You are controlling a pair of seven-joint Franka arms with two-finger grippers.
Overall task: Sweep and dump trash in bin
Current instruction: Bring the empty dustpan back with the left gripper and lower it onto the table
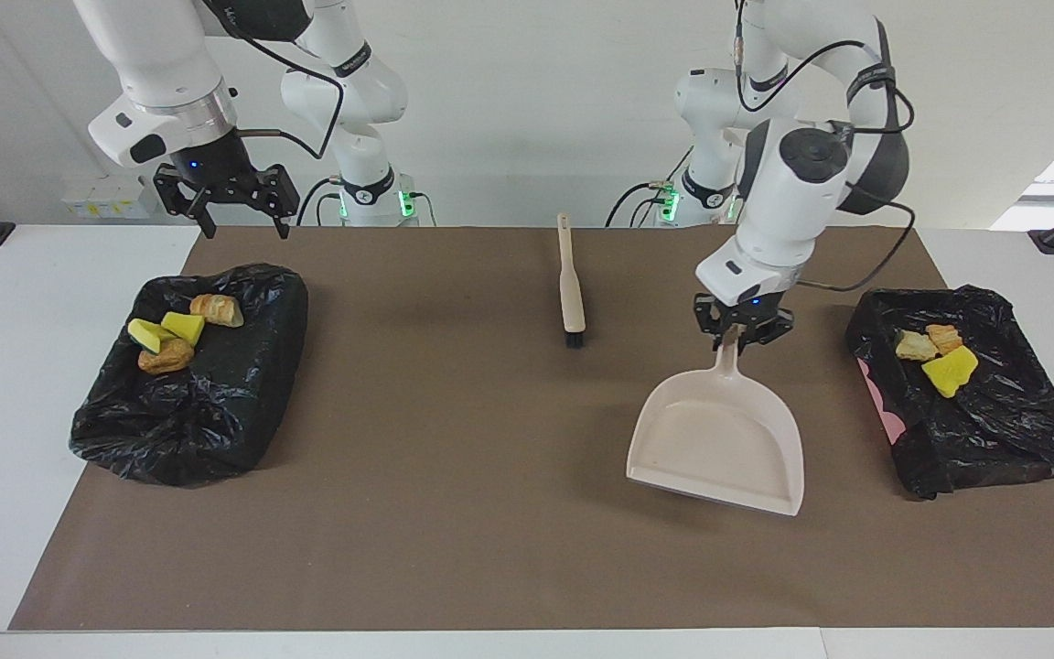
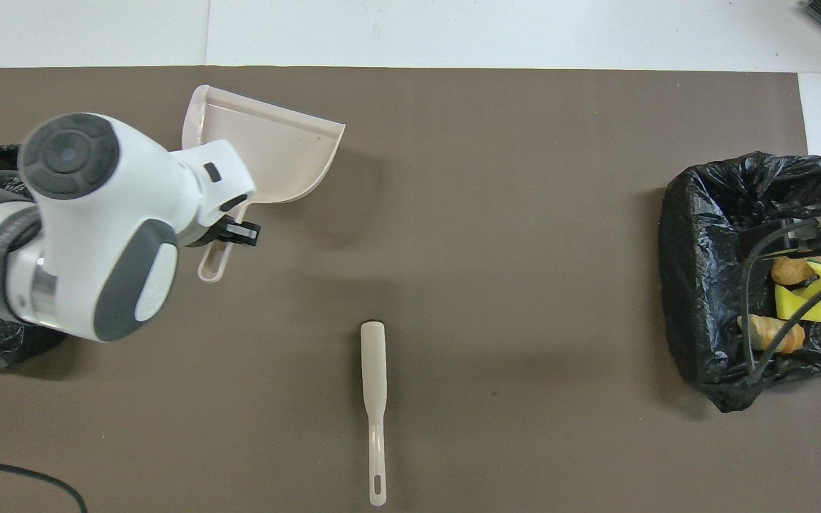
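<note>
A pair of white Franka arms works over a brown paper mat (image 1: 454, 513) spread on a white table (image 1: 24, 384). Right of centre in the facing view, the left gripper (image 1: 736, 340) is clamped on the handle of a beige plastic dustpan (image 1: 719, 444), whose open mouth points toward the lower edge of that frame; whether the pan's lip touches the mat cannot be told. In the overhead view the same dustpan (image 2: 275, 153) sits at upper left, partly under the arm's white wrist. At upper left of the facing view, the right gripper (image 1: 239, 224) hangs with its fingers spread wide and nothing between them, over the mat's edge just above a black plastic bin bag (image 1: 207, 403) that holds four pieces of trash (image 1: 181, 333), yellow sponge chunks and golden-brown bread-like bits. Three more pieces of trash (image 1: 937, 355) lie in a second black bin bag (image 1: 994, 430) at the right of that frame, with a pink edge showing at its side. A beige long-handled brush (image 1: 570, 288) with dark bristles lies on the mat at upper centre, apart from both grippers.
</note>
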